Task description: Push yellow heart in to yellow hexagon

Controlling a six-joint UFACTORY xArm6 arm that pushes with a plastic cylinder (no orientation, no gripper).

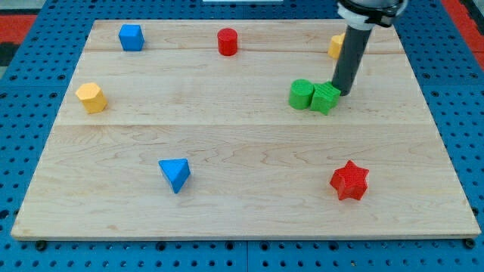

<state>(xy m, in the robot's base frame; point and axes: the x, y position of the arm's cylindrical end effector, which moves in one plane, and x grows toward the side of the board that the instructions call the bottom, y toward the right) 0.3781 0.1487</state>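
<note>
In the camera view, my tip (342,92) touches the green block (326,98); there is no hand. The small yellow heart block (336,45) hides behind the rod, far from the yellow hexagon block (91,97). It looks light and slidy on the wooden counter (242,151); I'd push its right side.

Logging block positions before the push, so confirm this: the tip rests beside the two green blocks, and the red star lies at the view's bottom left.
Not quite. The camera view shows the red star at the view's bottom right, not left. The rest holds: my tip rests beside the two green blocks.
</note>
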